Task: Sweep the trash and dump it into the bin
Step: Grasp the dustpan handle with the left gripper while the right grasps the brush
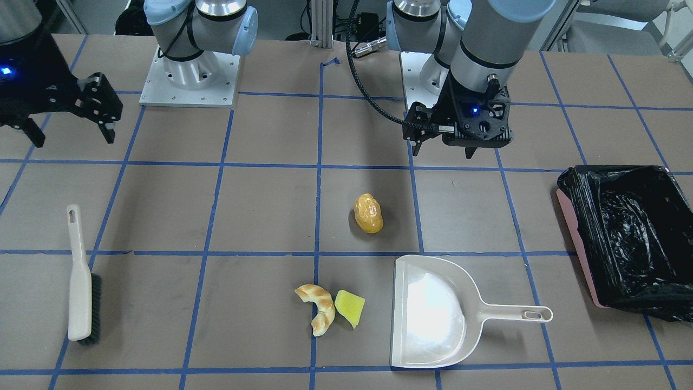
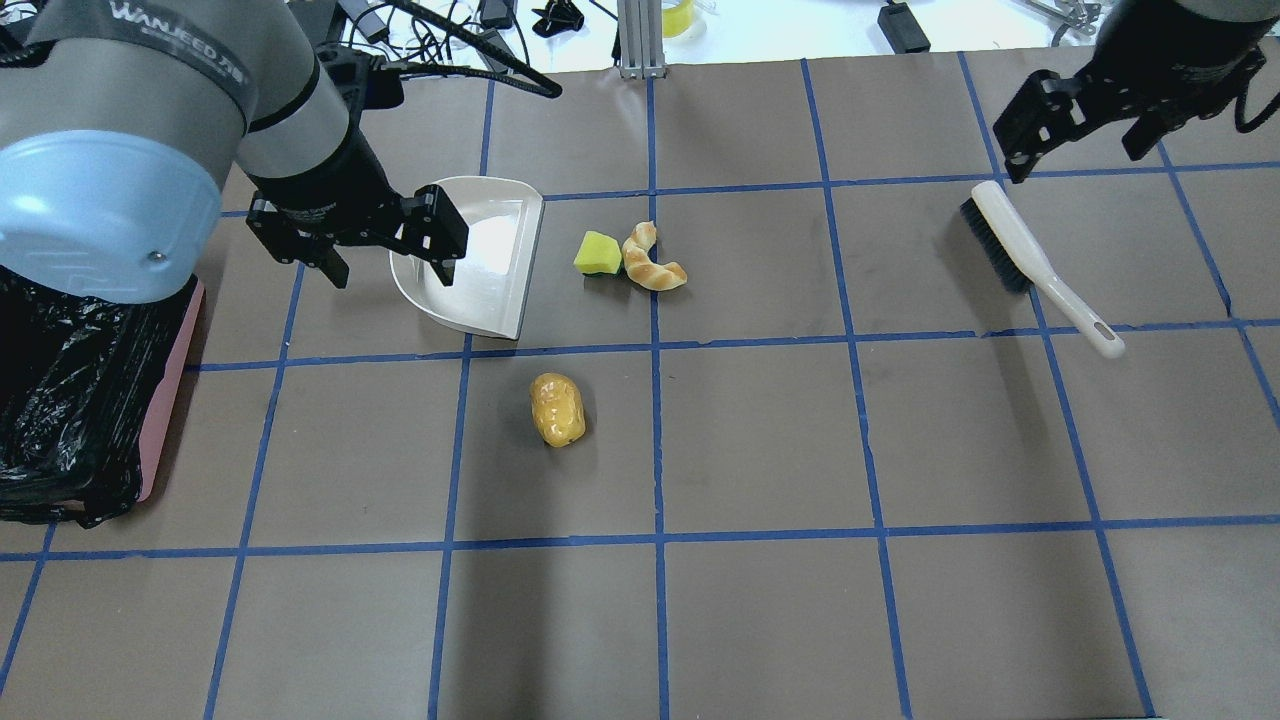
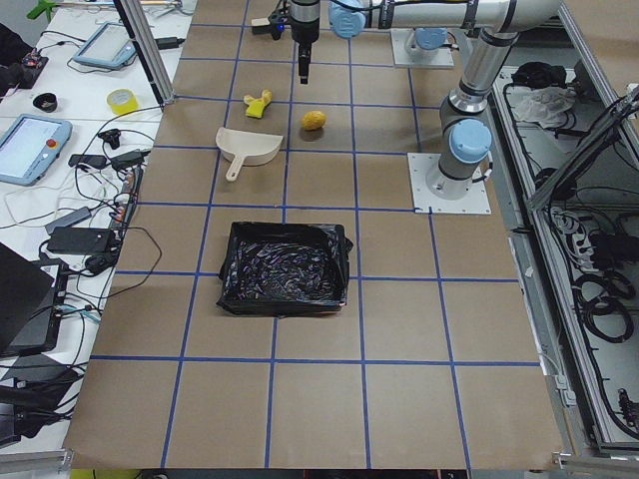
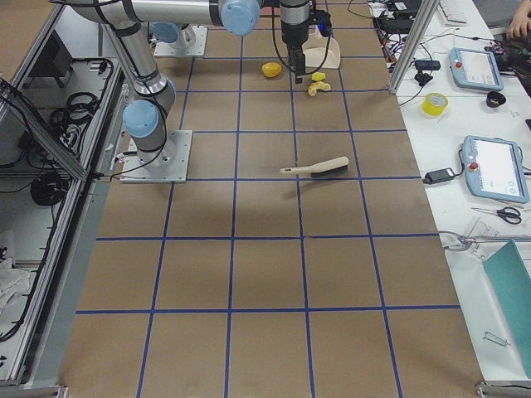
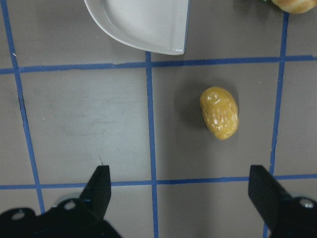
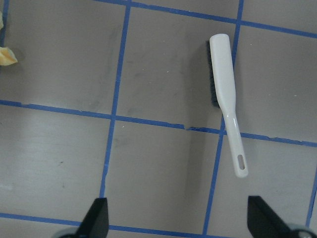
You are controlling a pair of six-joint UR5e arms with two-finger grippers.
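Observation:
The trash lies loose on the table: a golden-brown potato lump [image 1: 368, 213] [image 2: 558, 409] [image 5: 219, 112], a croissant piece [image 1: 319, 306] [image 2: 650, 262] and a yellow-green wedge [image 1: 350, 307] [image 2: 598, 253] touching it. The cream dustpan [image 1: 433, 311] [image 2: 490, 270] lies flat beside them. The pink bin [image 1: 590, 216] [image 2: 165, 390] with its black bag stands at the table's left end. My left gripper [image 1: 444, 149] [image 2: 390, 275] [image 5: 179, 178] is open and empty, raised near the potato. My right gripper [image 1: 73, 138] [image 2: 1075, 158] [image 6: 178, 208] is open and empty, raised near the brush [image 1: 81, 281] [image 2: 1030, 255] [image 6: 225, 94].
The brown table carries a blue tape grid. Both arm bases [image 1: 189, 76] are bolted at the robot's edge. An aluminium post [image 2: 640, 40] and cables stand at the far edge. Monitors and tools lie on side benches beyond the table.

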